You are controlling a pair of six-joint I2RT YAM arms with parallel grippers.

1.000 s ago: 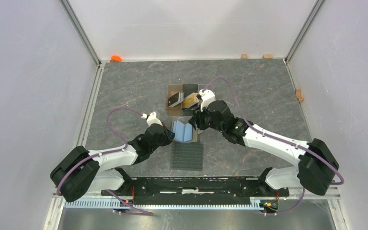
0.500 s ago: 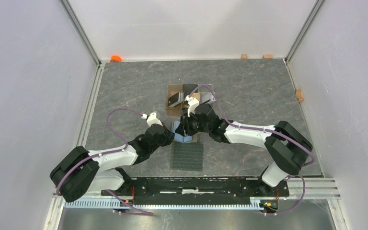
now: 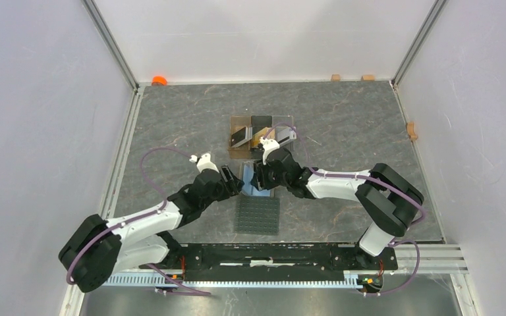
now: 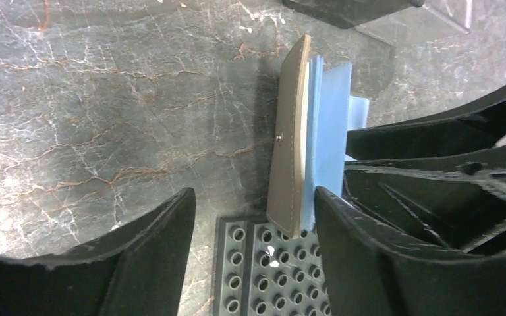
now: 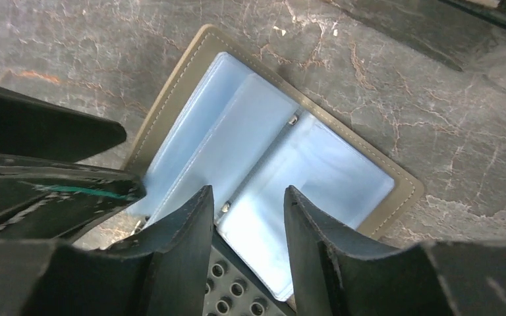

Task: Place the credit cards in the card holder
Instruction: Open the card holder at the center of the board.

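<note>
No cards in yet. The card holder (image 5: 270,151) lies open mid-frame with bare pockets, and the credit cards (image 3: 258,137) sit in the stand (image 3: 282,125) above. Left gripper (image 4: 253,204) is wide apart and right gripper (image 5: 248,194) half-open, both empty.

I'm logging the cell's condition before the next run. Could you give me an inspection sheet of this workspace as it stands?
Surface: grey veined table.
Job's things: card holder lies open with its bluish pockets up, no card seen in it. A black card and a gold card stand in the clear stand. A third, silver-grey card stands there too.
Clutter: studded mat at the holder's near edge.
Grippers: left gripper open, with the holder's tilted-up left cover between its fingers. Right gripper open over the pockets, holding nothing.
Cables: a purple cable loops off each arm; the right one arcs over the stand.
Surroundings: white walls, an orange object in the far-left corner, and wood blocks along the far and right edges.
</note>
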